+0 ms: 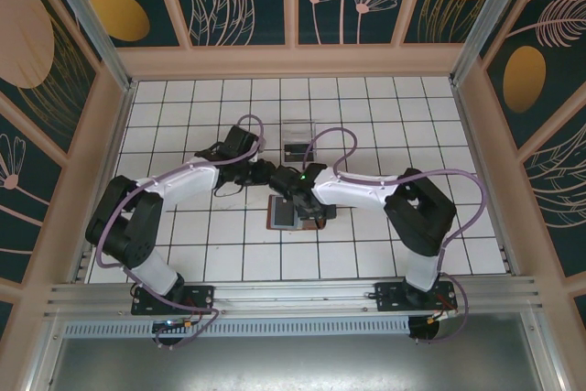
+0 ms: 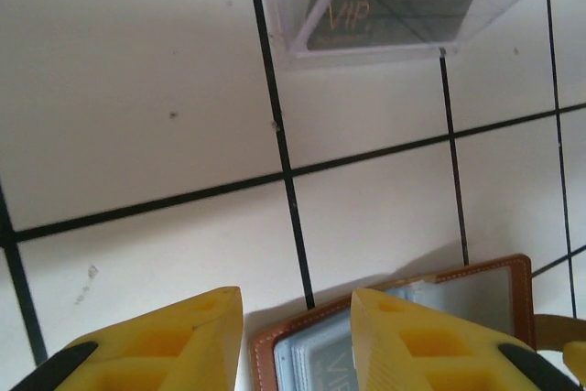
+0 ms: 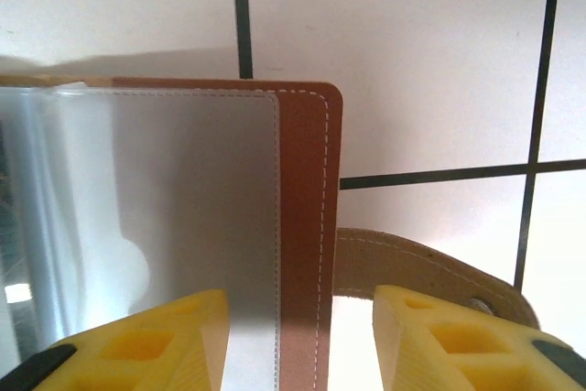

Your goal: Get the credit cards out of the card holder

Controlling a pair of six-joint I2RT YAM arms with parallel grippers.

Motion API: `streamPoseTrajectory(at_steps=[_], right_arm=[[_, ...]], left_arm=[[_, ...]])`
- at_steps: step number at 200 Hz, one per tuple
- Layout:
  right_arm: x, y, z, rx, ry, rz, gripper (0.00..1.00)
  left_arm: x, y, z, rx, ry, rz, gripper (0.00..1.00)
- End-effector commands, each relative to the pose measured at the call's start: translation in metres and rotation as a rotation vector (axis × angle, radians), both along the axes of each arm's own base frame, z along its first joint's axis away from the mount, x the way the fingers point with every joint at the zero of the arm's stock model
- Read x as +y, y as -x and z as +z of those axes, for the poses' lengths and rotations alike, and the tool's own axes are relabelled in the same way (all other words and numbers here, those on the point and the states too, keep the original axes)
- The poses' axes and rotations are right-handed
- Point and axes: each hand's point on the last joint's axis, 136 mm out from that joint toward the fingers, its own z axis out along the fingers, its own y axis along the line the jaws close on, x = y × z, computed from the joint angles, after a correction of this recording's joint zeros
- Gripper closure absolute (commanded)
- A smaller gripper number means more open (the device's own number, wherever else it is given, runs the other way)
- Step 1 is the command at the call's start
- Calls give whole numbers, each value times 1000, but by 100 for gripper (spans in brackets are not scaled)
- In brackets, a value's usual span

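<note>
1. White tiled table (image 1: 183, 244) has open floor on every side of the work. The wooden side walls (image 1: 108, 144) stand well apart from it, so I judge neither arm is cramped for a pull in any direction.
2. Just beyond the card holder, toward the far wall, sits a clear box (image 1: 298, 139) with a dark card (image 2: 394, 16) marked VIP lying in it. One card looks to be out already, and the box is likely where the next one goes.
3. Near the table's middle the card holder (image 1: 286, 214) lies open and flat, grey-blue inside facing up.
4. Right gripper (image 3: 300, 298) is spread. Its jaws straddle the holder's brown border, one finger over a clear sleeve (image 3: 165, 199), and it pinches nothing.
5. Left gripper (image 2: 295, 304) is partly spread at the holder's far corner. One finger is over that corner and the other over bare tile, with nothing pinched. Whether it touches the leather, I cannot tell.
6. A pale card (image 2: 316, 361) with faint lettering seems to sit in a sleeve, so the step in hand is getting hold of it. The next move likely calls for one gripper pinning the holder while the other nips the card's thin edge and slides it out.
7. Beside the border the snap tab (image 3: 412, 267) sticks out under the right gripper's outer finger and could snag it.
</note>
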Motion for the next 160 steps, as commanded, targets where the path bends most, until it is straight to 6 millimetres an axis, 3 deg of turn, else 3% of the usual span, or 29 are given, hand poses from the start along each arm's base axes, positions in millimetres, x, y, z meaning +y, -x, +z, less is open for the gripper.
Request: streamPoseTrajectory(at_steps=[1,48,74,104,160], right_arm=[[13,-12,22,-47,-86,-15,58],[66,-15,44,-35,-444,50,71],[84,-13,43,21,-689,59,79],[83,-16,37,38,-830,55,82],[74,-20,14,74,-830,41,83]], left_arm=[[-3,22,-9,59,18,-8,63],[-9,53,-24,129,98,-14,67],[-15,61,-24,139,121,-26,68],[-20,65,-19,139,150,-32,70],[-21,69,-28,166,110,-38,71]])
